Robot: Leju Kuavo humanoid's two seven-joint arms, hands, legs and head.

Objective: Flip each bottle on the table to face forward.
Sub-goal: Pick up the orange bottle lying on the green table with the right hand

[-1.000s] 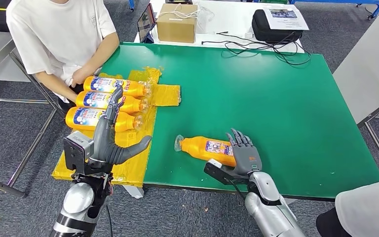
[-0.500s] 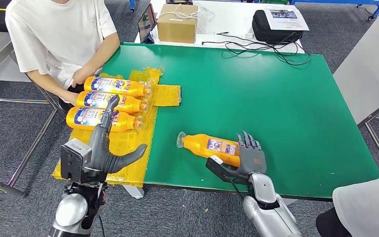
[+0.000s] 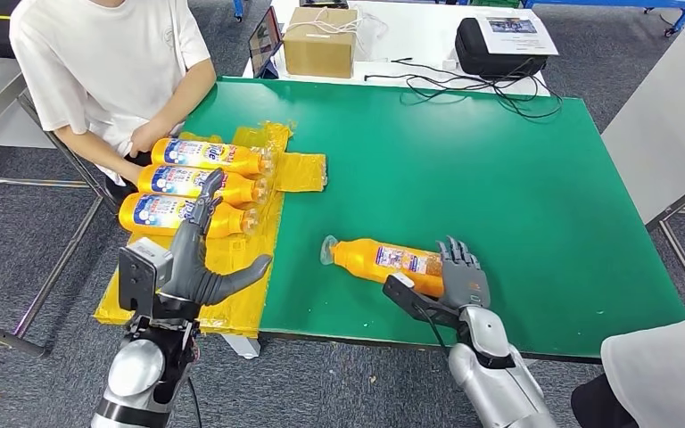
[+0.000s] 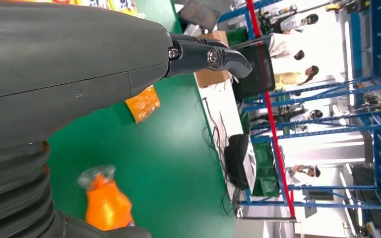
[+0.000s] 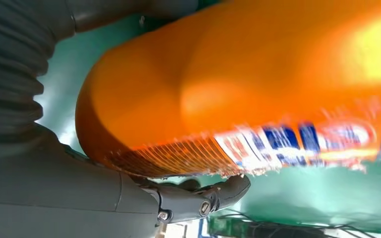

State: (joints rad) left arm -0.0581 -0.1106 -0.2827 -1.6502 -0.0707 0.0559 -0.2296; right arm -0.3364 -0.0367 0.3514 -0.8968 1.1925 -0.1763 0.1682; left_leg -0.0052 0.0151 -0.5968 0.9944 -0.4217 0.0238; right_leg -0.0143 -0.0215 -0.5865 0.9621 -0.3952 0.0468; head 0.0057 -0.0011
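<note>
An orange bottle (image 3: 382,264) lies on its side on the green table (image 3: 464,160), near the front edge, with its clear cap pointing toward the yellow sheet (image 3: 232,254) on the table's left part. The right robot hand (image 3: 461,281) is at the bottle's base end, fingers (image 3: 457,256) reaching up along the far side of the base. In the right wrist view the bottle (image 5: 258,84) sits right against the palm, with a finger under its printed label, and this hand is starting to close on the bottle.

The left robot hand (image 3: 198,259) hangs above the yellow sheet with nothing in it, its fingers pointing away from the robot and its thumb (image 3: 241,272) stuck out to the side, released.

Three more orange bottles (image 3: 198,185) lie side by side on the yellow sheet, blue and white labels up, caps toward the middle of the table. A person in a white shirt (image 3: 107,53) sits at the table's left corner, hands beside those bottles. A cardboard box (image 3: 319,40) and a black bag (image 3: 499,40) rest on a white table behind.
</note>
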